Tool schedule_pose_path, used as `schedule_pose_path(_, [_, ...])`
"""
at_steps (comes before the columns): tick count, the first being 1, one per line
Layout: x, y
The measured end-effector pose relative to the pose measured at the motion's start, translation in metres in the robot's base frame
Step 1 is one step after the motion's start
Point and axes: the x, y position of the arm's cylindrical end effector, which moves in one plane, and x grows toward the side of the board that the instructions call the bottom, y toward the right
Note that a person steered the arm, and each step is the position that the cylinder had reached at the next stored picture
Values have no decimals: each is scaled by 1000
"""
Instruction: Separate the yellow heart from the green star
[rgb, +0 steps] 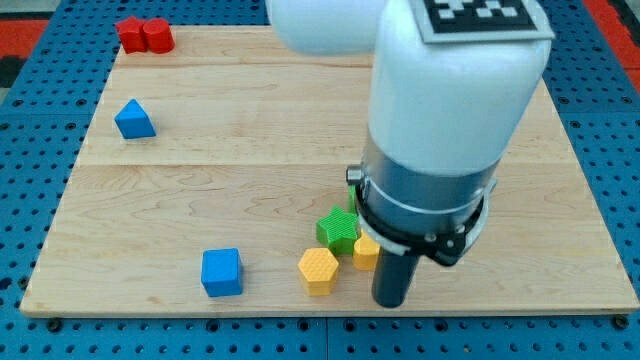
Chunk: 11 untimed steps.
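Observation:
The green star (338, 229) lies right of the board's middle, near the view's bottom. The yellow heart (364, 252) touches the star's lower right side and is partly hidden by the arm. My tip (391, 302) is the end of the dark rod, just right of and below the yellow heart, close to it or touching it. A yellow hexagon (318, 270) lies just left of the heart and below the star.
A blue cube (221, 272) sits left of the hexagon near the board's bottom edge. A blue triangular block (133, 120) lies at the left. Two red blocks (144, 36) sit at the top left corner. The large white arm body (450, 90) hides the board's right middle.

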Motion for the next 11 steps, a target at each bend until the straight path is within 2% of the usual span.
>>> schedule_pose_path(2, [-2, -61])
schedule_pose_path(3, [-4, -48])
schedule_pose_path(4, [-23, -25])
schedule_pose_path(7, [-66, -22])
schedule_pose_path(9, [-67, 9])
schedule_pose_path(11, [-73, 95])
